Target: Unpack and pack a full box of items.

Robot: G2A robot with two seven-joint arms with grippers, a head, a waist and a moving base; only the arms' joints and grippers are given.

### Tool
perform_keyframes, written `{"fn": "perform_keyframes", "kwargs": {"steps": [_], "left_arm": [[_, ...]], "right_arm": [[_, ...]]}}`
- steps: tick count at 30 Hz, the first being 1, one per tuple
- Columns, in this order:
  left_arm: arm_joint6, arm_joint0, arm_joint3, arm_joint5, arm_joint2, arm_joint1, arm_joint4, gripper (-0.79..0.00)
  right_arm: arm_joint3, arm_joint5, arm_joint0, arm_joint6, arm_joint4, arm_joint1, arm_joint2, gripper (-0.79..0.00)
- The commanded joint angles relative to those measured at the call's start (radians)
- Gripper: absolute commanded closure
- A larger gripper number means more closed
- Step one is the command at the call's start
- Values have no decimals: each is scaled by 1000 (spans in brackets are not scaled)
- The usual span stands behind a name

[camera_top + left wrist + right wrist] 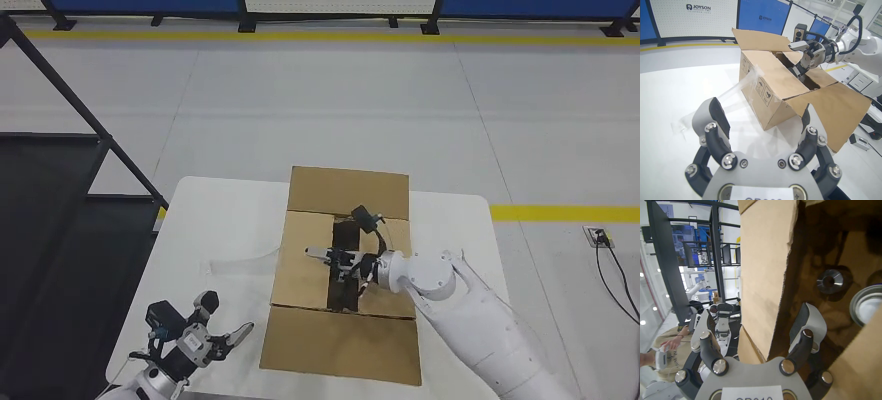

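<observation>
Two robot arms work at a white table (220, 215) that holds a brown cardboard box (305, 265). The box's two outer flaps are folded out flat. Its two inner flaps lie nearly level, with a dark gap between them.

The right gripper (338, 270) is at that gap with its fingers spread apart. One finger (806, 317) is down inside the box and the other (709, 321) is outside, so that the inner flap (762, 266) stands between them. Whether either finger touches the flap cannot be told.

Inside the box, on its floor, stands a dark metal cylinder with a hole in its middle (830, 281). Beside it is a can with a silver rim and a white top (865, 308), partly hidden by the other flap.

The left gripper (761, 106) hovers over the table's near left corner, close to the box, fingers wide apart and holding nothing.

A strip of clear tape (745, 81) hangs from the box's left side down onto the table.
</observation>
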Motion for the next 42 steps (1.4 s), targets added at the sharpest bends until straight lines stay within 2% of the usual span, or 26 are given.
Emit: {"fn": "perform_keyframes", "kwargs": {"steps": [1, 9, 15, 21, 30, 35, 42], "left_arm": [[2, 1, 0, -2, 4, 0, 4, -785], [-23, -11, -37, 11, 31, 1, 45, -785], [-76, -34, -85, 112, 61, -3, 74, -785], [-174, -99, -86, 182, 111, -9, 40, -785], [-257, -191, -65, 267, 171, -18, 5, -785], [-242, -189, -71, 308, 161, -21, -41, -785], [-213, -148, -62, 270, 89, -16, -123, -785]], "right_arm": [[37, -23, 20, 10, 59, -10, 3, -785], [25, -50, 35, 32, 190, -27, 32, -785], [-37, -36, 29, 38, 269, -39, 36, -785], [-61, -58, 43, 14, 295, -61, 7, -785], [32, -101, 109, -6, 333, -118, -89, -785], [57, -144, 121, 16, 321, -132, -101, -785], [-2, -179, 72, 51, 277, -109, -30, -785]]}}
